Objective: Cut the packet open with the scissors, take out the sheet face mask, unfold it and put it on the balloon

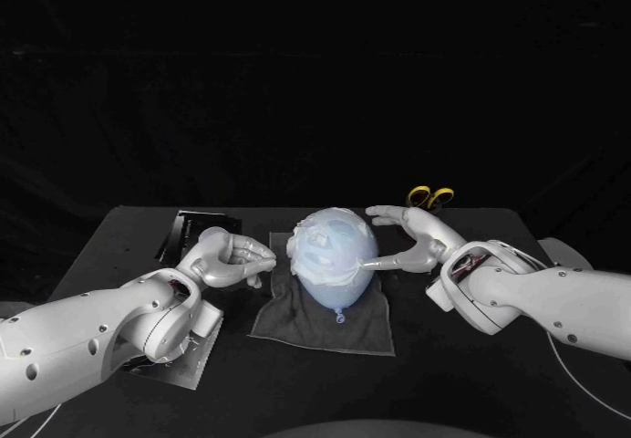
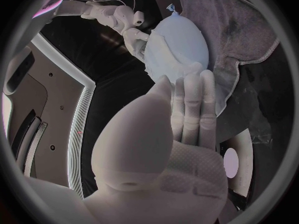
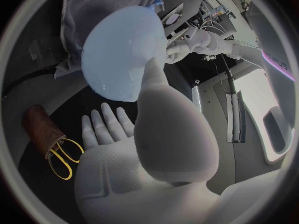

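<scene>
A pale blue balloon (image 1: 336,260) lies on a grey cloth (image 1: 329,324) at the table's middle, knot toward me. The white sheet face mask (image 1: 322,239) drapes over its far, rounded end. My left hand (image 1: 232,258) sits at the balloon's left side, its thumb and fingers (image 2: 192,102) closed together just left of the mask's ragged edge (image 2: 154,70). My right hand (image 1: 414,239) is spread at the balloon's right side, and its thumb (image 3: 156,77) presses the balloon (image 3: 118,55). The yellow-handled scissors (image 1: 430,194) are behind the right hand. The black packet (image 1: 197,228) lies back left.
A clear plastic sheet (image 1: 181,358) lies under my left forearm near the table's front left. A brown cup holds the scissors (image 3: 60,159). The table's edges run close behind the packet and the scissors.
</scene>
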{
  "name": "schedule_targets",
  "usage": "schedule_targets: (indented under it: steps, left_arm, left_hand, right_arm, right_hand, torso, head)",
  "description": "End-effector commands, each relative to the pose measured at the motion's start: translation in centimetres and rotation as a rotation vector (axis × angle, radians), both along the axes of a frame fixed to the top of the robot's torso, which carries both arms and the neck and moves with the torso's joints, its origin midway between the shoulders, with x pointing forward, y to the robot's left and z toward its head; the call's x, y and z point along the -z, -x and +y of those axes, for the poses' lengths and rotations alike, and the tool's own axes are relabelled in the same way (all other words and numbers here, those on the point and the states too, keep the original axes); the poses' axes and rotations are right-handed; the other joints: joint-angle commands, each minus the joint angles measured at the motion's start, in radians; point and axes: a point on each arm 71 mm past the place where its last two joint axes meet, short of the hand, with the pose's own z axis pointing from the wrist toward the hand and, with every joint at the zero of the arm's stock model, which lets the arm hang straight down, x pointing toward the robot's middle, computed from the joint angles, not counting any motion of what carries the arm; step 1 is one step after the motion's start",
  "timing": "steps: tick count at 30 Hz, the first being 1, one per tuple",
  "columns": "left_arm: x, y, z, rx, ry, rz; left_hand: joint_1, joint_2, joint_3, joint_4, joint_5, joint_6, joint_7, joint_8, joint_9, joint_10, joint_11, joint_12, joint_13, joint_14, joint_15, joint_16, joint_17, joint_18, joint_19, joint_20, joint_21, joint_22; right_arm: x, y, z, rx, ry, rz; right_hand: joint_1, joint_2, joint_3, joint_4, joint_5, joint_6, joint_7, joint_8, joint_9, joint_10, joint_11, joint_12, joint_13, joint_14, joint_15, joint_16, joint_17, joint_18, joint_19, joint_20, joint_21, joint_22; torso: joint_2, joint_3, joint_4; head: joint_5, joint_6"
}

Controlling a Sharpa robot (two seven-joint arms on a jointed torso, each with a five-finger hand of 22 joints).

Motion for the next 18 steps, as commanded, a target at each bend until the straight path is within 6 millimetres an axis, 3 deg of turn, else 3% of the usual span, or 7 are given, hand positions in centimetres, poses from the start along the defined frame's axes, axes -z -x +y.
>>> schedule_targets:
  steps: [1, 2, 3, 5, 8, 13, 18]
  left_arm:
    - [0.3, 0.5, 0.1, -0.031, -0.074, -0.024]
    - [0.5, 0.7, 0.2, -0.035, -0.079, -0.016]
    - [0.7, 1.0, 0.2, -0.037, -0.083, -0.007]
    - [1.1, 1.5, 0.3, -0.041, -0.088, 0.019]
    - [1.8, 2.3, 0.3, -0.050, -0.087, 0.064]
    - [3.0, 3.5, 0.0, -0.072, -0.069, 0.153]
    - [3.9, 4.3, -0.8, -0.112, -0.013, 0.255]
  left_hand:
    - [-0.003, 0.008, 0.011, 0.002, 0.000, -0.001, -0.011, 0.015, 0.011, -0.004, -0.013, 0.060, 0.044, 0.040, -0.011, 0.088, 0.083, 0.008, -0.009, -0.012, 0.064, 0.044]
    - [-0.021, 0.009, 0.012, 0.002, -0.002, 0.011, -0.022, 0.025, 0.017, 0.011, -0.025, 0.119, 0.085, 0.127, -0.023, 0.205, 0.233, 0.010, 0.000, -0.020, 0.108, 0.073]
    - [-0.024, 0.012, 0.015, 0.002, -0.001, 0.013, -0.024, 0.026, 0.017, 0.014, -0.027, 0.133, 0.094, 0.144, -0.025, 0.230, 0.269, 0.010, 0.000, -0.022, 0.117, 0.078]
    - [-0.040, 0.013, 0.031, 0.003, -0.001, 0.017, -0.029, 0.025, 0.017, -0.010, -0.036, 0.210, 0.157, 0.178, -0.032, 0.289, 0.345, -0.001, 0.021, -0.032, 0.203, 0.172]
    - [-0.068, 0.015, 0.052, 0.002, 0.000, 0.013, -0.033, 0.011, 0.011, -0.016, -0.042, 0.307, 0.231, 0.240, -0.039, 0.370, 0.469, -0.021, 0.080, -0.040, 0.315, 0.319]
    - [-0.042, 0.015, 0.102, -0.003, -0.001, 0.025, -0.036, 0.004, 0.009, -0.027, -0.046, 0.383, 0.293, 0.286, -0.046, 0.429, 0.570, -0.036, 0.128, -0.046, 0.394, 0.428]
    - [-0.056, 0.003, 0.149, 0.000, -0.001, 0.036, -0.041, -0.001, 0.009, -0.023, -0.051, 0.439, 0.337, 0.321, -0.050, 0.475, 0.648, -0.045, 0.155, -0.052, 0.440, 0.489]
  right_arm:
    - [-1.1, 0.6, 0.4, -0.055, -0.065, -0.101]
    - [-1.2, 0.8, 0.4, -0.062, -0.070, -0.111]
    - [-1.3, 0.9, 0.4, -0.066, -0.074, -0.120]
    - [-1.5, 1.1, 0.4, -0.073, -0.083, -0.138]
    - [-1.9, 1.4, 0.6, -0.081, -0.102, -0.172]
    - [-2.4, 1.6, 1.5, -0.097, -0.124, -0.206]
    - [-2.6, 0.5, 3.2, -0.132, -0.092, -0.218]
  right_hand:
    - [0.002, 0.016, 0.014, -0.001, -0.006, 0.026, 0.080, 0.009, 0.008, 0.032, 0.000, 0.006, 0.002, 0.030, -0.002, 0.010, 0.007, 0.007, 0.001, 0.001, 0.005, -0.002]
    - [0.001, 0.018, 0.017, -0.001, -0.008, 0.040, 0.075, 0.013, 0.012, 0.048, -0.001, 0.008, 0.003, 0.046, -0.003, 0.014, 0.011, 0.008, 0.000, 0.001, 0.005, -0.003]
    - [0.001, 0.018, 0.017, -0.001, -0.008, 0.040, 0.075, 0.013, 0.012, 0.048, -0.001, 0.008, 0.003, 0.046, -0.003, 0.014, 0.011, 0.008, 0.000, 0.001, 0.005, -0.003]
    - [-0.006, 0.018, 0.018, -0.001, -0.007, 0.057, 0.062, 0.017, 0.017, 0.074, -0.002, 0.009, 0.004, 0.068, -0.005, 0.021, 0.015, 0.010, -0.002, 0.001, 0.004, -0.005]
    - [-0.011, 0.024, 0.025, -0.001, -0.006, 0.064, 0.062, 0.019, 0.016, 0.097, -0.005, 0.010, 0.005, 0.086, -0.008, 0.027, 0.018, 0.013, -0.002, 0.001, 0.005, -0.005]
    - [-0.016, 0.043, 0.069, -0.002, -0.013, 0.097, 0.066, 0.027, 0.022, 0.127, -0.010, 0.008, 0.005, 0.086, -0.011, 0.025, 0.010, 0.017, -0.003, 0.001, 0.005, -0.006]
    - [-0.015, 0.058, 0.121, -0.003, -0.030, 0.143, 0.042, 0.037, 0.030, 0.089, -0.003, -0.001, 0.001, 0.033, -0.005, 0.007, -0.015, 0.013, -0.005, 0.002, 0.006, -0.008]
  torso:
    - [-0.001, -0.0005, 0.0001]
    - [-0.001, -0.0003, 0.0003]
    - [-0.001, 0.0000, 0.0003]
    - [-0.001, -0.0002, -0.0002]
    - [-0.001, -0.0002, 0.0014]
    - [0.000, 0.0005, 0.0011]
    - [0.001, 0.0001, -0.0001]
  head:
    - [0.003, -0.003]
    - [0.004, -0.003]
    - [0.005, -0.003]
    - [0.007, -0.001]
    - [0.009, -0.002]
    - [0.019, -0.004]
    - [0.027, -0.003]
